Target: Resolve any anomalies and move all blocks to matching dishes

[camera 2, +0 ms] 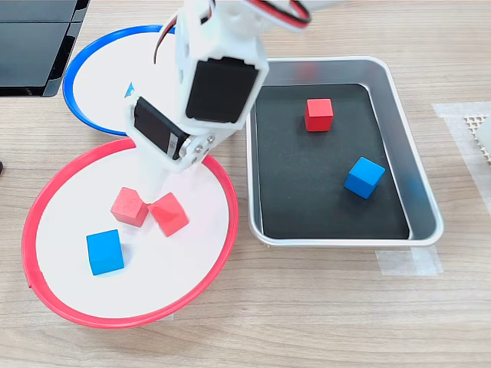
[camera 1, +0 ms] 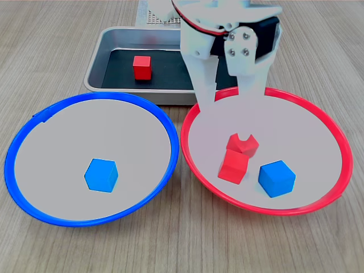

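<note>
Second exterior view: wood-grain table (camera 2: 322, 307), dark panel (camera 2: 34, 46) top-left; end effector (camera 2: 157, 195) seemingly apart.

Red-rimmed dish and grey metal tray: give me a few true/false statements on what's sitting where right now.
1. The red-rimmed round dish holds a small glossy blue cube. True.
2. The rectangular grey metal tray is empty. False: the second exterior view shows a red cube and a blue cube in it.
3. Two red cubes lie next to each other in the red-rimmed dish. True.
4. The blue-rimmed round dish holds a red cube. False: only a blue cube shows in it.
5. The white arm's jaws are over the blue-rimmed dish. False: they are over the red-rimmed dish, by the red cubes.
</note>
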Robot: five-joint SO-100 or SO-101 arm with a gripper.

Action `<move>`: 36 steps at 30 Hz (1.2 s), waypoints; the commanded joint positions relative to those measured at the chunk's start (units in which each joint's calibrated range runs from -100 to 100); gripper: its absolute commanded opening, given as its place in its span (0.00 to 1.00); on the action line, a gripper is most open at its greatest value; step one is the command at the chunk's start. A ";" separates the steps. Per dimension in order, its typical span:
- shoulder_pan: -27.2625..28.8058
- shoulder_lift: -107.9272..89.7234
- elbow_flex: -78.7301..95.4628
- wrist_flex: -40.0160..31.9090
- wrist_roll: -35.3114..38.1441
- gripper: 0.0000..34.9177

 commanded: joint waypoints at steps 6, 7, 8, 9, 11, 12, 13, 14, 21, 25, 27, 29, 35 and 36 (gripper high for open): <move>-3.41 -0.63 -10.99 3.07 -3.81 0.40; -4.26 -0.37 -11.90 2.57 -4.79 0.39; -4.73 -0.12 -12.27 2.16 -5.32 0.39; -5.48 0.31 -12.72 1.42 -6.06 0.38; -6.61 1.33 -12.90 -0.40 -7.37 0.37; -6.89 1.59 -12.90 -0.98 -7.72 0.37; -7.27 2.10 -12.90 -1.64 -8.11 0.37; -7.55 2.87 -12.81 -2.46 -8.40 0.38; -6.70 7.73 -12.45 -9.89 -8.84 0.43; -6.23 9.01 -12.63 -10.47 -8.25 0.46; -6.14 9.43 -12.63 -10.55 -7.91 0.47; -6.05 9.95 -13.00 -10.63 -7.77 0.48; -6.05 12.25 -15.00 -10.72 -7.33 0.47; -5.95 12.67 -15.54 -10.72 -7.23 0.46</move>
